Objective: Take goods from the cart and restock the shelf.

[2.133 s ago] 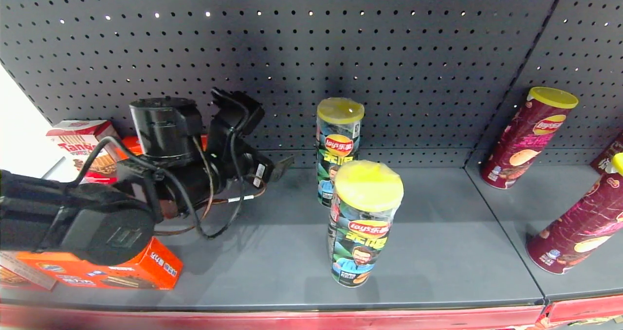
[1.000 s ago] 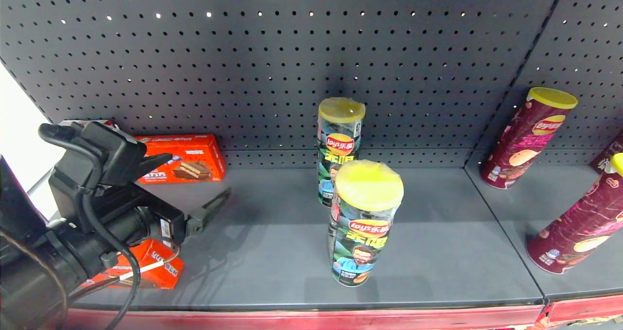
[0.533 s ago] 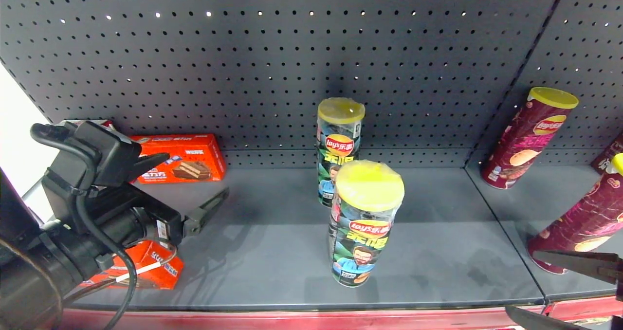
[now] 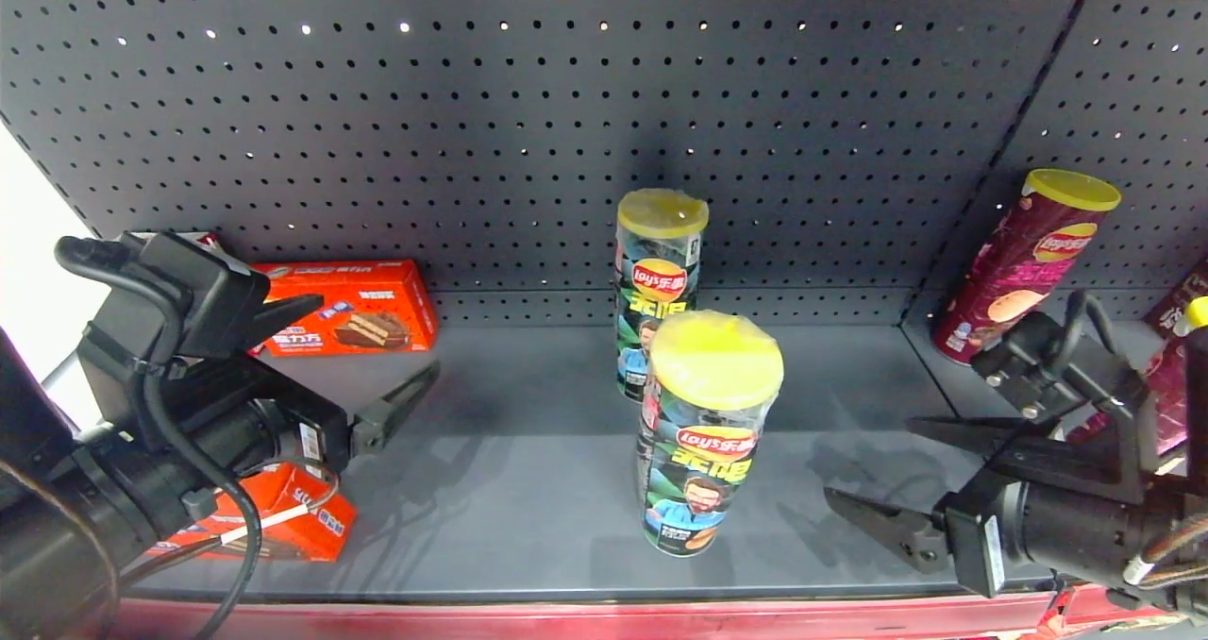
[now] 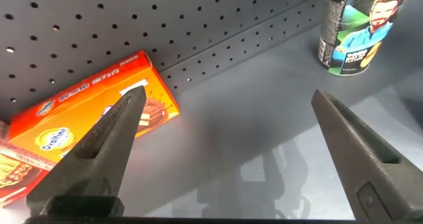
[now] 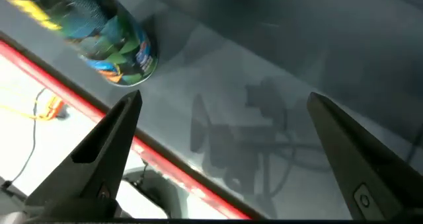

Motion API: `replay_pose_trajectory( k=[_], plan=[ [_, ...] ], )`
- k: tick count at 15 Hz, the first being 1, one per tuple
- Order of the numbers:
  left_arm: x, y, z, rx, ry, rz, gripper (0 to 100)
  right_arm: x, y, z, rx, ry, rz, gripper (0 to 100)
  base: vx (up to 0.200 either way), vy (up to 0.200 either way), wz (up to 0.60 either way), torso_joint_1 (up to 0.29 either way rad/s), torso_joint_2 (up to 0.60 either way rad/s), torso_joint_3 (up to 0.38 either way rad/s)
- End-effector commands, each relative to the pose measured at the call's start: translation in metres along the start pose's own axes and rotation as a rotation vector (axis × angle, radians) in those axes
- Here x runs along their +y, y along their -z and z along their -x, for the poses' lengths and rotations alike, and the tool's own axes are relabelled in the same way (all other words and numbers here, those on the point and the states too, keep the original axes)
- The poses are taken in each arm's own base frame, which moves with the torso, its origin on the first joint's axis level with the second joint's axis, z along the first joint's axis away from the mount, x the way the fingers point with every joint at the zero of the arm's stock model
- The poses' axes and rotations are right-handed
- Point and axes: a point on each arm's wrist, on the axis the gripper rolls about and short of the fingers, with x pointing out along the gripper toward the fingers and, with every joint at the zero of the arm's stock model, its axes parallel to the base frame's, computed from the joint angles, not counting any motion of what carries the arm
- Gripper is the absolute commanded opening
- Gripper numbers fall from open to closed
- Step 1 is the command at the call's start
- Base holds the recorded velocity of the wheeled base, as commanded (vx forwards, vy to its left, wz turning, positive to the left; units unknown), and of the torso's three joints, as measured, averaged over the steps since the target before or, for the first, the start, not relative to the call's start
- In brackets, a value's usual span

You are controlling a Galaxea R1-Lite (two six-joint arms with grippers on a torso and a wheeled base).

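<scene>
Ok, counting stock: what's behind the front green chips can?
A second green can stands upright behind it, near the pegboard. The front can covers part of its base.

Open shelf floor (image 4: pixel 528 451) between orange box (image 4: pixel 349 305) and front chip can (image 4: pixel 713 423), centre obstacle.

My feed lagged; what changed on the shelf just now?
The left gripper drew back from the rear of the shelf toward the front left, jaws open, uncovering the orange snack box at the back panel. The right gripper came in from the right, jaws open, near the front green chip can. The goods themselves stayed put.
</scene>
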Motion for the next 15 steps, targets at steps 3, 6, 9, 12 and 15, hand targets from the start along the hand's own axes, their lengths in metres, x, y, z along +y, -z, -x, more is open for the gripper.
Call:
replay_pose_trajectory(
  k=[3,6,9,12,15],
  plan=[
    [-0.001,0.001,-0.002,0.006,0.004,0.0,100,0.004,-0.008,-0.028,0.039,-0.005,0.007,100,0.0,0.0,0.0,0.0,0.0,0.0],
    [-0.001,0.001,-0.003,0.005,0.005,0.0,100,0.006,-0.012,-0.04,0.048,-0.007,0.008,100,0.0,0.0,0.0,0.0,0.0,0.0],
    [0.0,0.0,-0.003,0.002,0.004,0.0,100,0.007,-0.017,-0.05,0.052,-0.008,0.011,100,0.0,0.0,0.0,0.0,0.0,0.0],
    [0.0,0.0,-0.002,0.0,0.002,0.0,100,0.012,-0.02,-0.056,0.052,-0.023,0.018,100,0.0,0.0,0.0,0.0,0.0,0.0],
    [0.0,0.0,-0.002,-0.002,0.002,0.0,100,0.018,-0.022,-0.066,0.059,-0.039,0.027,100,0.0,0.0,0.0,0.0,0.0,0.0]
  ],
)
